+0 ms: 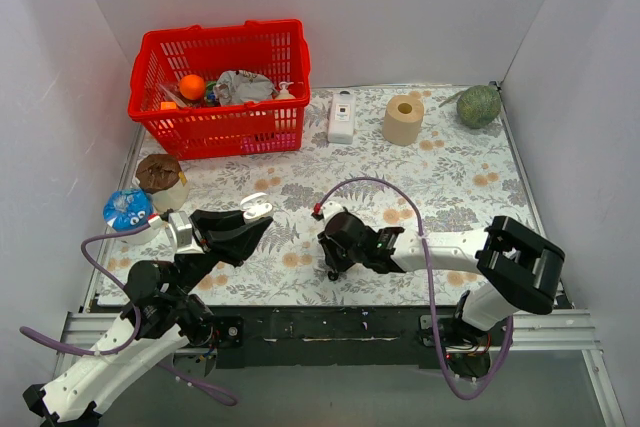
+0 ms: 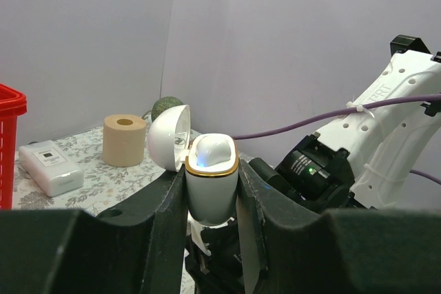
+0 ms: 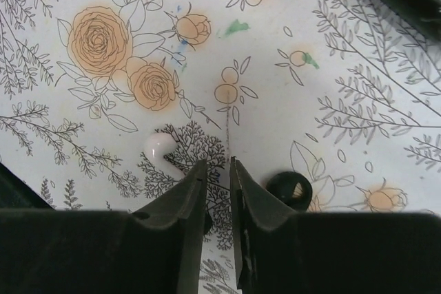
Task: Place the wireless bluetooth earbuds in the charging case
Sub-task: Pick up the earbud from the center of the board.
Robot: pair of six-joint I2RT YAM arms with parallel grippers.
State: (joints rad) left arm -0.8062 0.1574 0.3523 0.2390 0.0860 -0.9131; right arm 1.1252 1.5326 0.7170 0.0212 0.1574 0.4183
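The white charging case (image 2: 210, 194) has a gold rim, and its lid (image 2: 167, 138) is swung open. My left gripper (image 2: 211, 167) is shut on its body and holds it upright above the table's near left (image 1: 257, 209). A white rounded piece with a small blue glow fills the case's mouth. My right gripper (image 3: 218, 163) points down at the flowered cloth near the table's middle (image 1: 333, 269), jaws a narrow gap apart with nothing between them. A white earbud (image 3: 160, 147) lies just left of its fingertips. A black ring (image 3: 289, 189) lies just right of them.
A red basket (image 1: 215, 32) of odds and ends stands at the back left. A white box (image 1: 342, 117), a paper roll (image 1: 403, 119) and a green fruit (image 1: 479, 105) line the back. A brown-topped cup (image 1: 160, 179) and a blue packet (image 1: 127, 209) sit at the left edge.
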